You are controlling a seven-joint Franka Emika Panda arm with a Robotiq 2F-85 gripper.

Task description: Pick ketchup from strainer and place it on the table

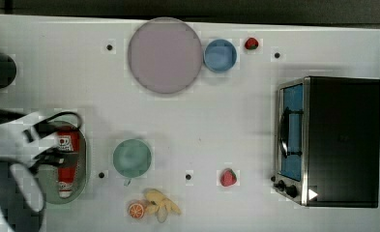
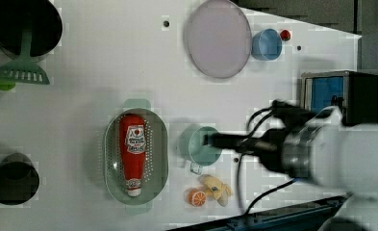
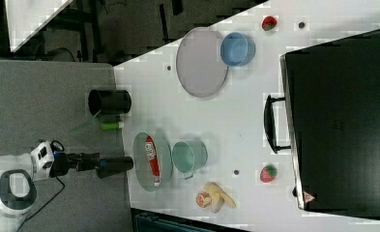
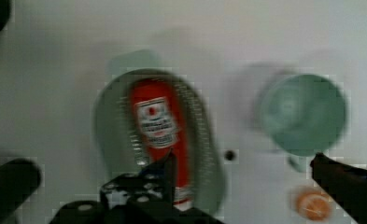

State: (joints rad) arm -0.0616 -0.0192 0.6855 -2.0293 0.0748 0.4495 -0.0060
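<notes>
Ketchup (image 2: 132, 152) lies lengthwise inside the strainer (image 2: 158, 144), cap toward one end, not yet touched. The gripper (image 4: 244, 170) hangs above it with fingers spread wide and empty; in the wrist view one finger (image 4: 169, 168) sits over the bottle and the other finger (image 4: 340, 179) reaches out past the strainer toward the cup (image 4: 305, 114). This looks like the approach step. Next the tool needs to centre over the bottle's body, probably turn to span its width, then descend. Strainer walls crowd the bottle's sides. Bare table (image 1: 216, 121) lies beyond the cup for setting it down.
</notes>
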